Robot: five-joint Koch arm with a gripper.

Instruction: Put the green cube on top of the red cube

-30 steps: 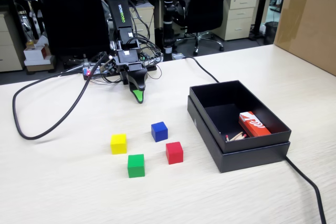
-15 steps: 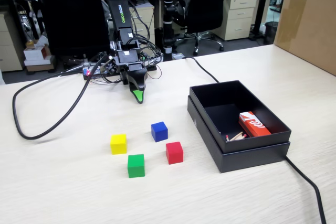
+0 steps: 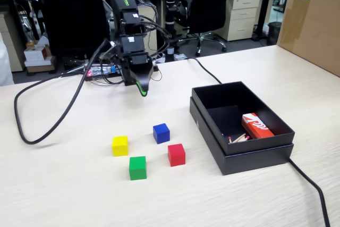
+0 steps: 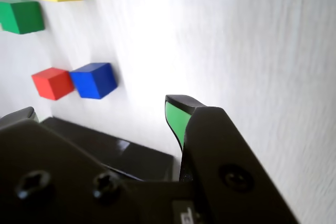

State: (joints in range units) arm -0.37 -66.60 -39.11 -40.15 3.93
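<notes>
**Green cube untouched, pincer hanging well behind the group**

Nearest in the fixed view, flat on the pale wood-grain table [image 3: 79,195]: the small solid bright-green cube [image 3: 137,167]. Clear on every side and free to be gripped from above.

Just to its right and a little further back: the small solid red cube [image 3: 176,154]. Apart from the green one, top face bare, so ready to take a load. Probably set out loose like this so each block can be picked singly.

Behind these, a small yellow cube [image 3: 120,145] and a small blue cube [image 3: 161,133]. Near the red one, so little room for a careless swing when stacking.

To the right, an open black cardboard box [image 3: 255,160] holding a red-and-white carton [image 3: 256,126]. Beside the work, not part of it.

Further back, above the table and well apart from all four cubes: the black pincer with its green-edged tip [image 3: 142,90], pointing down and forward. Both tips showing in the close view, spread wide apart. Nothing visible in its grip.

Judging from this, reach not yet begun; next, a forward descent over the green cube.
</notes>
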